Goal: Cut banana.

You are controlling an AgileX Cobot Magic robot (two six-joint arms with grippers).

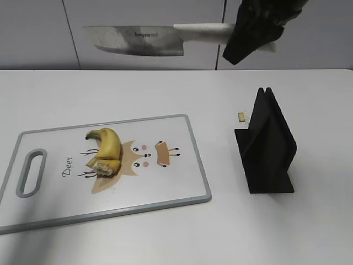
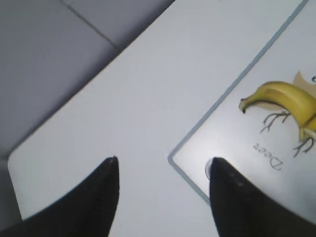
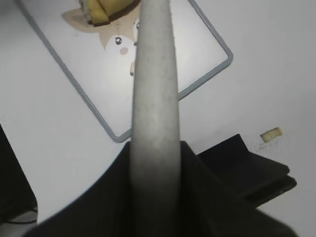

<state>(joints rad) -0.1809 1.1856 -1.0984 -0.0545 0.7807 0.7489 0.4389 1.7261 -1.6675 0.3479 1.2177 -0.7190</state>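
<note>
The banana (image 1: pixel 108 147), a short curved yellow stub with a dark stem tip and pale cut flesh at its lower end, lies on the cutting board (image 1: pixel 182 182). It also shows in the left wrist view (image 2: pixel 286 98) and at the top of the right wrist view (image 3: pixel 106 9). My right gripper (image 1: pixel 251 33) is shut on the white handle of a knife (image 1: pixel 140 41), held high above the table with the blade pointing left. The handle (image 3: pixel 154 98) fills the right wrist view. My left gripper (image 2: pixel 163 170) is open and empty above the board's corner (image 2: pixel 173 160).
A black knife stand (image 1: pixel 267 146) stands on the table right of the board; it also shows in the right wrist view (image 3: pixel 247 168). A tiny pale crumb (image 1: pixel 241 116) lies behind the stand, and shows in the right wrist view (image 3: pixel 272 134). The board has a handle slot (image 1: pixel 32 172) at its left end.
</note>
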